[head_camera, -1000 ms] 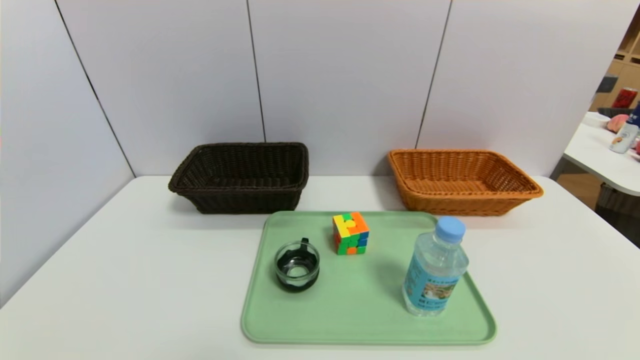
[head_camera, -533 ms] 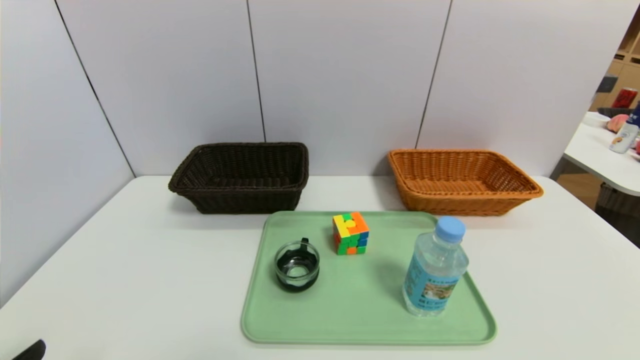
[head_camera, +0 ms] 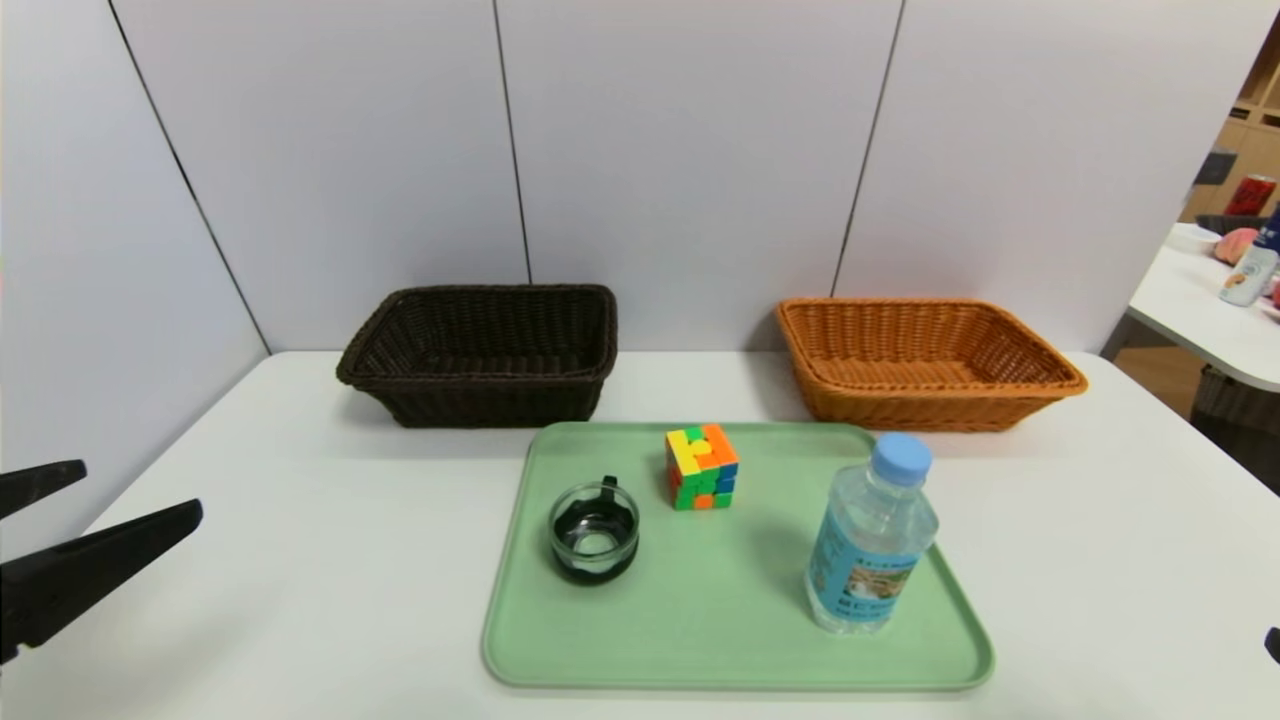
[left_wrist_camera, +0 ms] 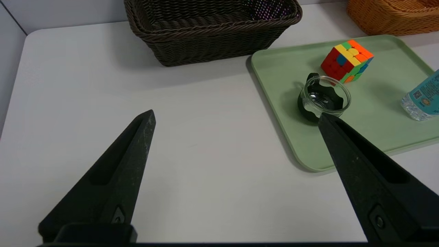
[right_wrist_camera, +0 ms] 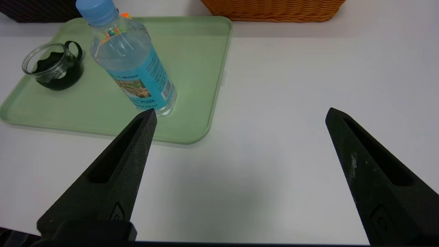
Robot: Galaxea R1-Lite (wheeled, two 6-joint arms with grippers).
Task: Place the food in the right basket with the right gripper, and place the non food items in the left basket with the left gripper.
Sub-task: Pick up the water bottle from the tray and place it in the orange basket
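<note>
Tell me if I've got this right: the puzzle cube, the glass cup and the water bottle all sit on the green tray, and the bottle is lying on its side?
Not quite. The water bottle stands upright, cap up, as the head view shows. The puzzle cube and glass cup do share the green tray with it.

A white table [head_camera: 300, 560] stands against pale grey wall panels [head_camera: 690, 150] split by thin dark seams. At far right, a second white table [head_camera: 1195, 310] sits before light wooden shelving [head_camera: 1255, 130] and a wood-toned floor [head_camera: 1150, 375].
</note>
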